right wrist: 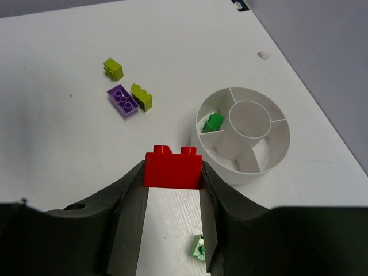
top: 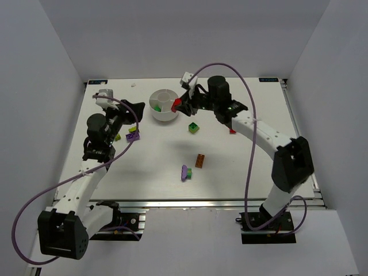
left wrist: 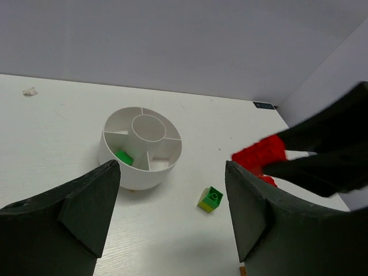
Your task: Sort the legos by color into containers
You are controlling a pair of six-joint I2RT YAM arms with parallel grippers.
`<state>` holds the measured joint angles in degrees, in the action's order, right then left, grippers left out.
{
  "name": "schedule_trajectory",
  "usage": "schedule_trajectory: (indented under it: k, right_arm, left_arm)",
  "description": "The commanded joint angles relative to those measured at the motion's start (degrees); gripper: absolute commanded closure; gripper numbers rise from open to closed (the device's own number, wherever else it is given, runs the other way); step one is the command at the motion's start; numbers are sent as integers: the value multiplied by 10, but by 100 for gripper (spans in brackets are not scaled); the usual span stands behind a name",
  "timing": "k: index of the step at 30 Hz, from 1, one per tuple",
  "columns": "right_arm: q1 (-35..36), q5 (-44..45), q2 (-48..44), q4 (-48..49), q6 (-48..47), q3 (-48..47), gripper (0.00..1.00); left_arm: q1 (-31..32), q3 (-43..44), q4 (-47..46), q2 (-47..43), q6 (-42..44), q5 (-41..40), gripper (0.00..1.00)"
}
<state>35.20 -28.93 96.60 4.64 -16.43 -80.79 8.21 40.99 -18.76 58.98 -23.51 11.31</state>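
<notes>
The right gripper [right wrist: 172,178] is clenched on a red brick [right wrist: 172,167], pinching it by its two side faces. The brick is glossy, bright red and short, with two round studs showing on top. In the top view this red brick [top: 176,105] hangs at the right edge of the round white dish [top: 164,115], above the table [top: 149,167].

The dish [right wrist: 247,172] has a round centre well ringed by wedge-shaped sections. One wedge holds a small green brick [right wrist: 214,121] lying against the outer wall; the other sections in view hold nothing.

The left gripper [left wrist: 172,207] is spread wide with nothing between its jaws, and it points towards the dish from the left.

Loose on the table:
- a green-and-lime brick [top: 194,127] near the dish
- an orange brick [top: 200,160] further towards the near edge
- a purple-and-green piece [top: 184,172] just beside the orange one
- a flat purple brick [right wrist: 122,100] touching a lime brick [right wrist: 141,96]
- a second lime brick [right wrist: 113,69] close by
</notes>
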Motion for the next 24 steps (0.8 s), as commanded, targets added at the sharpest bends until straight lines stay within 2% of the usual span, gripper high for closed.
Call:
schedule_trajectory:
  k: [1,7,11,21,24]
  right_arm:
    - [-3,-8,76,-41,14,-94,100]
    - [-8,1,210,-85,40,-238,100]
    - [-20,-5,265,-85,80,-281,100]
    - [-35,-4,294,-88,88,-318,100]
    - [-36,-1,301,-85,87,-321,95]
  left_arm:
    - [1,13,15,-15,25,-15,17]
    - [1,16,14,-13,19,4,17]
    - [1,15,9,-4,11,16,17]
    - [1,18,9,10,7,25,17]
    - [1,16,11,10,8,22,16]
